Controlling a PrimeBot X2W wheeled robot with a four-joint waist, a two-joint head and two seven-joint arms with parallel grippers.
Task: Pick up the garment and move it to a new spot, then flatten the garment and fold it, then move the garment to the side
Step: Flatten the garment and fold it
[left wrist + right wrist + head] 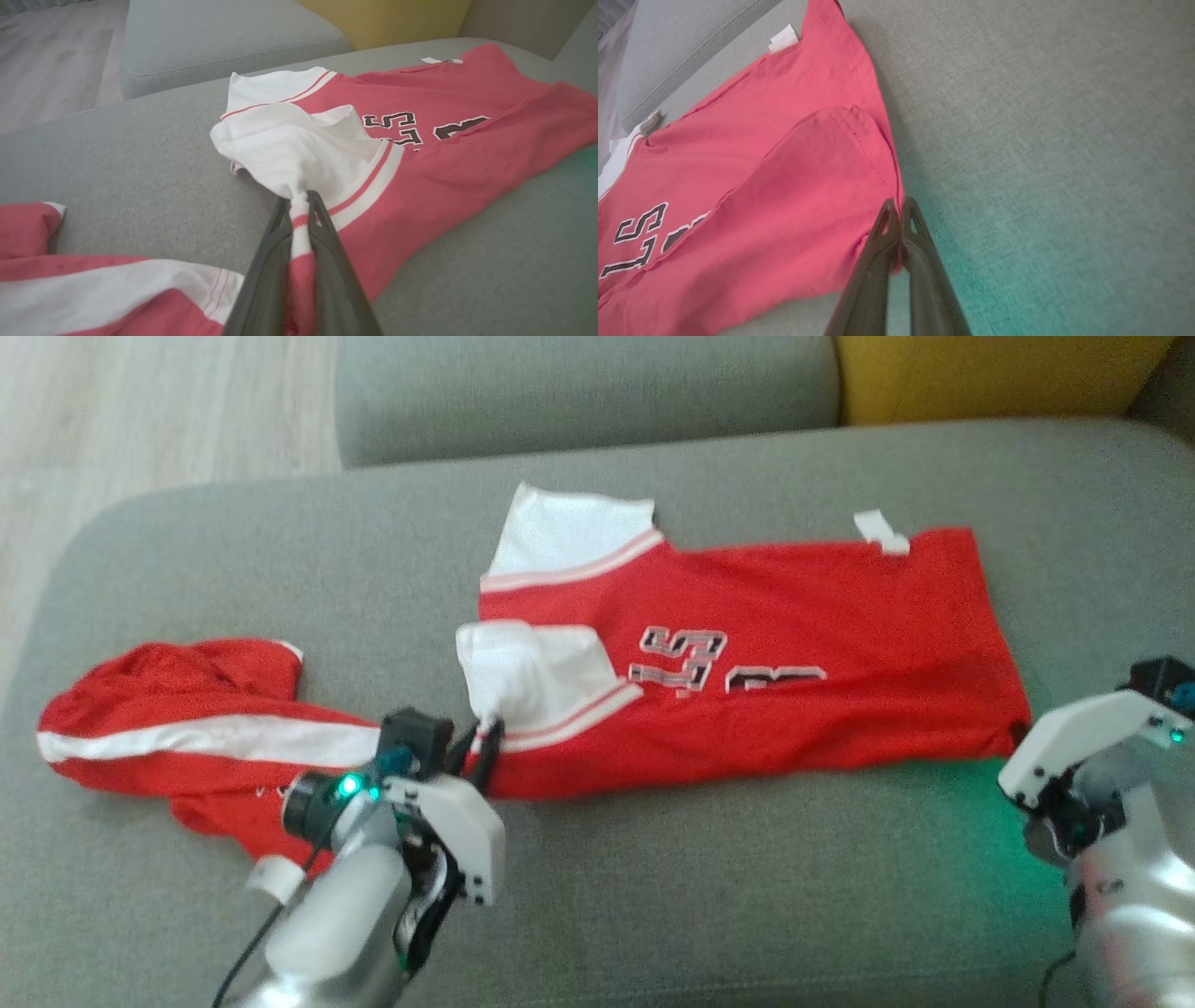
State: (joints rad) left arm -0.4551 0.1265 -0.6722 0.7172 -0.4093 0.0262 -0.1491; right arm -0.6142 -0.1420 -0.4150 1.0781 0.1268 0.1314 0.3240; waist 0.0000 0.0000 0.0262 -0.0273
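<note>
The red jersey (794, 644) lies flattened at the middle of the grey sofa seat (653, 915). The left gripper (299, 198) pinches its sleeve edge, the right gripper (900, 205) its hem corner; folding seems begun, and moving it aside is not yet done.

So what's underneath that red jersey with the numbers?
The grey sofa cushion shows all round the numbered jersey. Its cloth hides whatever lies directly beneath.

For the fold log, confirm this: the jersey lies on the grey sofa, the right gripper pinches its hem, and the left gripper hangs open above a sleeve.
Not open: the left gripper is shut on the jersey at its white sleeve, as the left wrist view shows. The rest stands.
</note>
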